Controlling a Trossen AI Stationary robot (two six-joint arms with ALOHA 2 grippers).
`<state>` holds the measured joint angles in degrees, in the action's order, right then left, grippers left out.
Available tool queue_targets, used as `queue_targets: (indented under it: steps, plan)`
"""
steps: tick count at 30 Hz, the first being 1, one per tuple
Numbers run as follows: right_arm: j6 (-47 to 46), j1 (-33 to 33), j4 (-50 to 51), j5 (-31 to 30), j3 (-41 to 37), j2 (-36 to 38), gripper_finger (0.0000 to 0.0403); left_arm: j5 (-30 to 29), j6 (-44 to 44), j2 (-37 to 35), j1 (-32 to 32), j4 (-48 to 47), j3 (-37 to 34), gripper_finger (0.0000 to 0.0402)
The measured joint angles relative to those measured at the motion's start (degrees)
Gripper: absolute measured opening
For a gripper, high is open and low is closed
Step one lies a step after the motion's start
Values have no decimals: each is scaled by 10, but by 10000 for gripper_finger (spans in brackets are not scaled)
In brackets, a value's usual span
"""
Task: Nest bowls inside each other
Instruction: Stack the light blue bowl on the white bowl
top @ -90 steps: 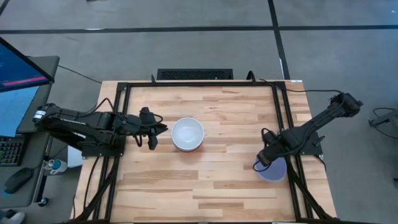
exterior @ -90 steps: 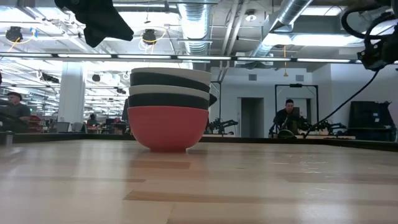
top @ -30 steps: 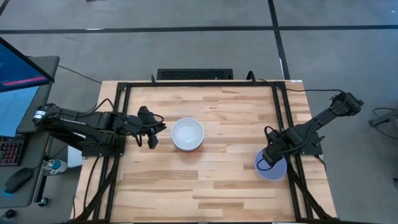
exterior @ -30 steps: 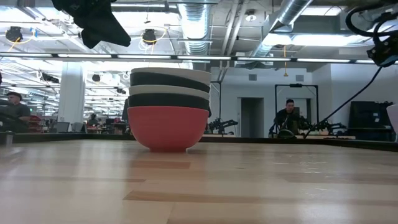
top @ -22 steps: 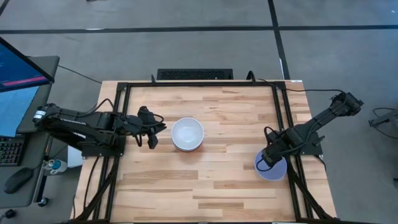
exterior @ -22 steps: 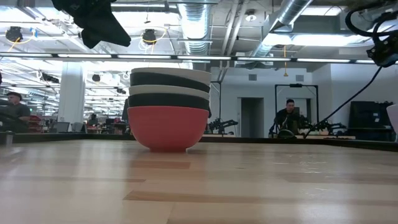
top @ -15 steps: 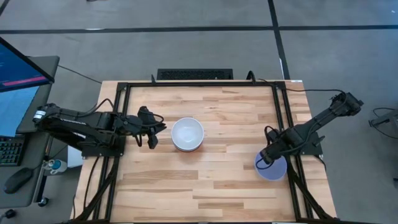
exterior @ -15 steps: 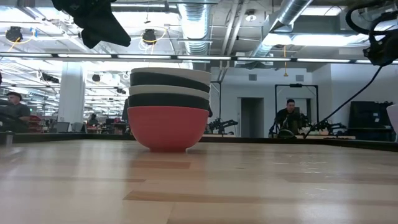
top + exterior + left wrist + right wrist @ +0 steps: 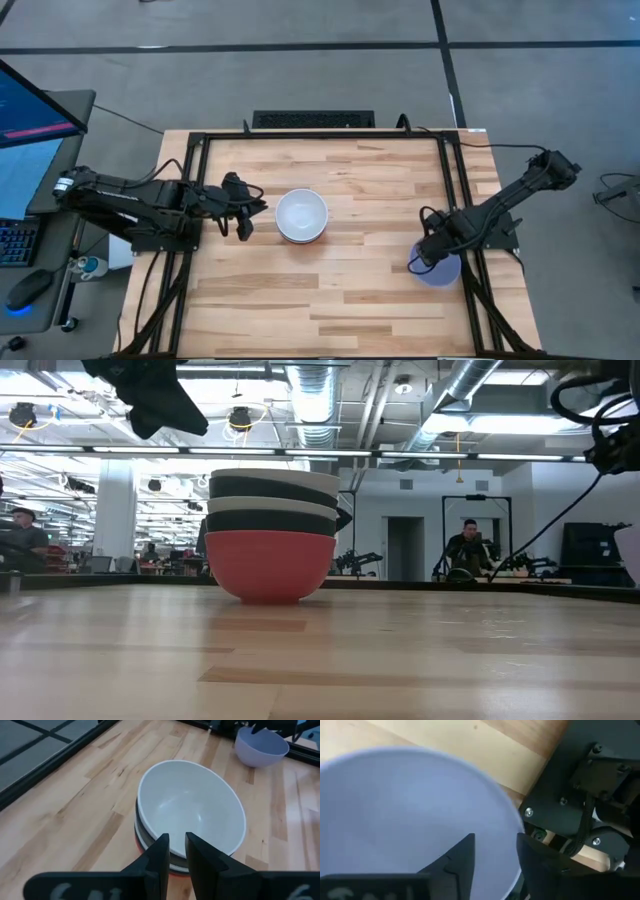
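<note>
Room: wide workshop with ceiling pipes and strip lights beyond the wooden table (image 9: pixel 330 290); a person (image 9: pixel 467 550) sits far behind it.

Stack: five bowls already nested at the table's middle, a white bowl (image 9: pixel 302 212) on top, then black, white and black rims, with the red bowl (image 9: pixel 270 565) at the bottom. It sits just ahead of the left jaws, a little apart from them.

Last bowl: the lavender bowl (image 9: pixel 438 270) stands alone near the table's right edge, well apart from the stack. Its rim runs straight between the right jaws.

Right gripper (image 9: pixel 495 852): spread, one finger inside the bowl and one outside its wall, straddling the rim; not visibly pinched on it yet.

Left gripper (image 9: pixel 174 851): waiting beside the stack, fingers close together with a narrow gap, holding nothing.

Change: over the last seconds the right arm stayed over the lavender bowl and has shifted only slightly; the bowl and stack look unmoved, and the left arm has stayed where it was.

Meaning: judged from this, five of six bowls are done and the right arm is settling its grip for the final pick. Next it likely needs to close on the rim, lift, and carry the bowl over the stack.

Risk: a thin rim pinch could let the bowl tilt or slip.
</note>
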<state>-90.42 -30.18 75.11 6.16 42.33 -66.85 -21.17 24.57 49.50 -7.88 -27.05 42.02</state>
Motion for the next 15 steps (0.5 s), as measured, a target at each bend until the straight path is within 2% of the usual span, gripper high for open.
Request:
queue_targets:
  steps: [7, 15]
  plan:
    - [1, -2, 19, 18, 6, 5, 201, 0, 1, 0, 0, -7, 0, 53]
    - [-6, -2, 34, 46, 5, 5, 196, 0, 1, 0, 0, -7, 0, 53]
